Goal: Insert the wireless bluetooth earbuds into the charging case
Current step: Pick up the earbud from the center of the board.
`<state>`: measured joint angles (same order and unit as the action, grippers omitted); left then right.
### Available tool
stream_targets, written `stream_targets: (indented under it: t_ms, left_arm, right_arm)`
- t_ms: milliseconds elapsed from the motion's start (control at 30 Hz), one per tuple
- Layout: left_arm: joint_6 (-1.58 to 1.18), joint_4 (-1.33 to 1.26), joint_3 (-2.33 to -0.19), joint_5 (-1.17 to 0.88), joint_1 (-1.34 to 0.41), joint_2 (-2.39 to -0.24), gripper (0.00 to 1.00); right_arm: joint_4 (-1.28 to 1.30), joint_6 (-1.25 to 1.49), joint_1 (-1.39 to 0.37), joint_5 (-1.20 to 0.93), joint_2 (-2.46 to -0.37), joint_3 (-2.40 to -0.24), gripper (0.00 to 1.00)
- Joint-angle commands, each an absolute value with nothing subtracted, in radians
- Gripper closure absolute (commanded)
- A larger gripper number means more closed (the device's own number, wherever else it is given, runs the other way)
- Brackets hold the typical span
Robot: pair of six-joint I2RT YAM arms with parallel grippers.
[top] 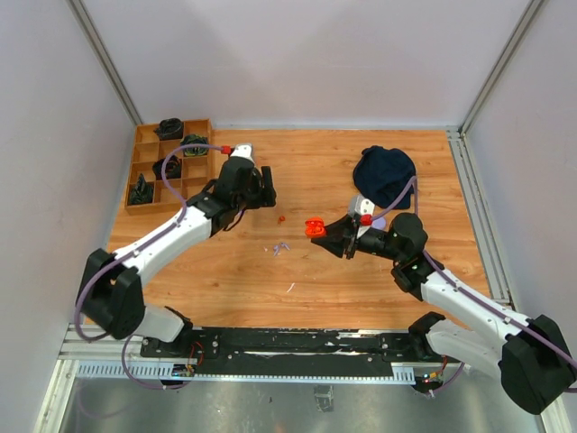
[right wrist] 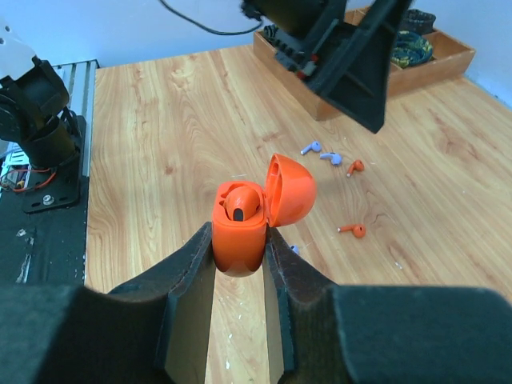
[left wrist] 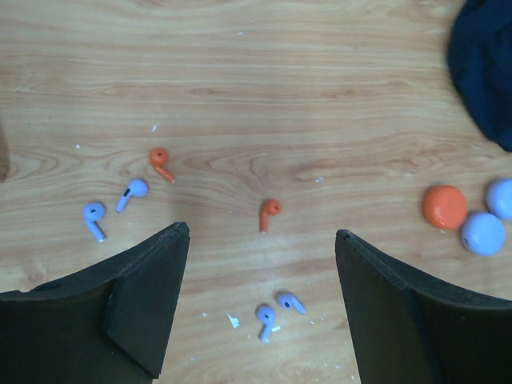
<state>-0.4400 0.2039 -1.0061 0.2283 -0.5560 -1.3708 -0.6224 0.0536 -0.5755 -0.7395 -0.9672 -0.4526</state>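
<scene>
My right gripper (right wrist: 240, 240) is shut on the orange charging case (right wrist: 238, 232), held above the table with its lid (right wrist: 290, 190) swung open. One orange earbud (right wrist: 242, 204) sits in the case. My left gripper (left wrist: 263, 232) hangs open over the wood with nothing between its fingers. Below it lie loose earbuds: an orange one (left wrist: 270, 212) just beyond the fingertips, another orange one (left wrist: 161, 162) further left, and several lilac ones, two (left wrist: 266, 318) between the fingers and two (left wrist: 132, 192) to the left. In the top view the case (top: 315, 227) is right of the left gripper (top: 266, 194).
A wooden compartment tray (top: 167, 167) with dark items stands at the back left. A dark blue cloth (top: 383, 173) lies at the back right. An orange puck (left wrist: 444, 206) and two lilac pucks (left wrist: 483, 233) rest near the cloth.
</scene>
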Motion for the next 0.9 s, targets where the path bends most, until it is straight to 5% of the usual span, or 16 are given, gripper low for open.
stream_targets:
  t_ms: [0, 467, 867]
  left_arm:
    - [-0.451, 0.266, -1.105, 0.227, -0.503, -1.514, 0.22]
    - [-0.418, 0.405, -1.357, 0.241, -0.403, -1.906, 0.38]
    - [-0.382, 0.457, -1.414, 0.261, -0.387, -2.026, 0.50]
  right_arm:
    - [-0.648, 0.072, -0.564, -0.731, -0.967, -0.437, 0.95]
    - [-0.666, 0.083, -0.566, -0.751, -0.983, -0.430, 0.94]
    - [-0.675, 0.087, -0.566, -0.770, -0.994, -0.434, 0.94]
